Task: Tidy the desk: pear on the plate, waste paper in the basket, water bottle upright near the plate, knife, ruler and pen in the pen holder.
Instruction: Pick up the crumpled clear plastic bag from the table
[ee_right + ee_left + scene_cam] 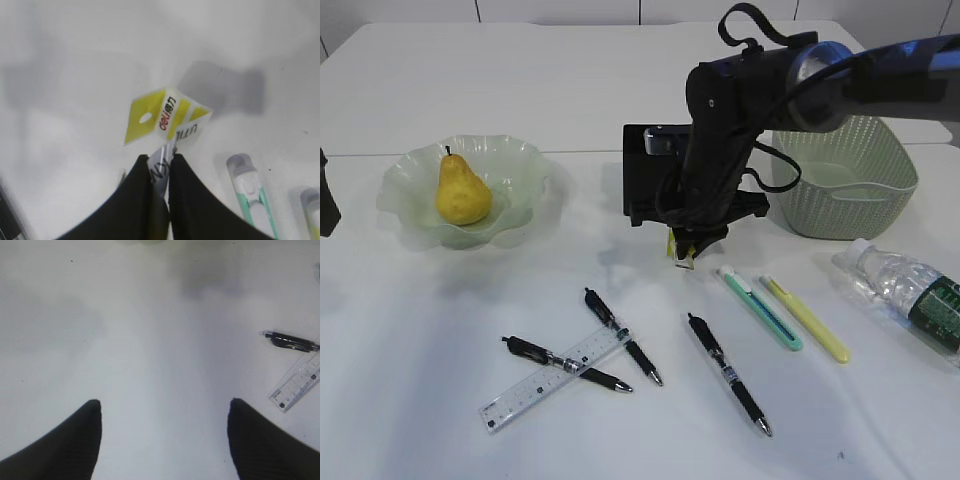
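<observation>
Waste paper (167, 120) — a folded clear-and-white wrapper with yellow panels and dark print — sits pinched by one edge between the right gripper (686, 250) fingertips, the rest of it sticking out ahead of the tips and slightly to their left in the right wrist view. The jaws are drawn together on that edge, with only the wrapper's thickness between them. Its shadow on the desk (440, 420) lies clear of it, so it reads as lifted, though how high I cannot tell. From the gripper the basket (845, 180) lies off to its right and farther back across the desk, near but not touching; the pen holder (648, 180) stands just behind the arm, on the gripper's left-rear side. The wrapper has no strong long axis — orientation should matter little for a drop into an open-topped basket. Judgement: the coming move is a carry right and back, over the basket's near rim. The right arm is plainly the nearer one. The left gripper (165, 440) hangs over bare desk, jaws well apart, holding nothing, with the ruler (299, 385) and a pen (290, 341) off to its right.
</observation>
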